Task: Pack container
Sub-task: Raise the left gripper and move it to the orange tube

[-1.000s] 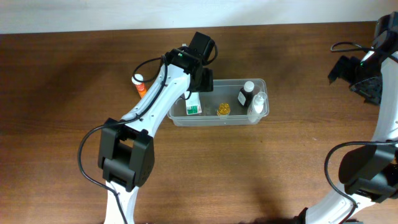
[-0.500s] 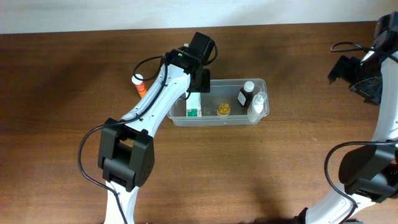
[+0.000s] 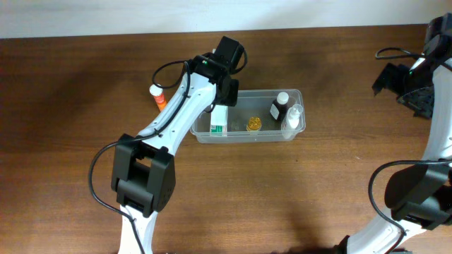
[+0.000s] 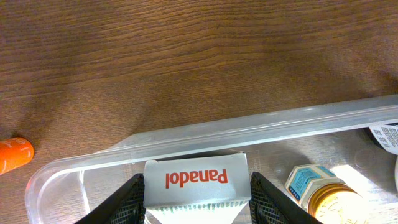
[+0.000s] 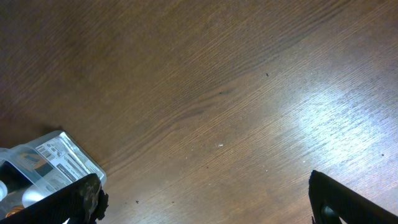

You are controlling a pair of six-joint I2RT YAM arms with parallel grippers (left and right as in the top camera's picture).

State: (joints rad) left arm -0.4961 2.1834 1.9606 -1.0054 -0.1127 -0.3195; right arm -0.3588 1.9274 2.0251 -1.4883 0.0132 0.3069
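At the left of the brown, wood-grained counter (image 3: pixel 70 141) lies a slim orange tube (image 3: pixel 158 97) with a white cap, just outside the left end of the container (image 3: pixel 247 137). The container is a clear plastic rectangular tub with rounded corners and a raised rim. It sits a little past the middle of the counter, its long side running left to right. The left claw (image 4: pixel 196 193) reaches down into the tub's left end. Its dark fingers (image 4: pixel 130 199) are pressed against both sides of a white-and-green cardboard box (image 4: pixel 196 186), pinching it. The box's top flap shows red "Panadol" lettering, upside down in the wrist view. To the right of the box, on the tub's floor, stands a small round jar (image 3: pixel 253 125) with a golden lid and a pale blue label. Further right are a dark bottle (image 3: pixel 280 106) with a white cap and, at the right end, a whitish bottle (image 3: pixel 293 116). Well apart from all this, at the counter's far right edge, the right claw (image 5: pixel 205 196) hangs over bare, glossy wood. Its black fingers (image 5: pixel 81 196) are spread wide with nothing between them.
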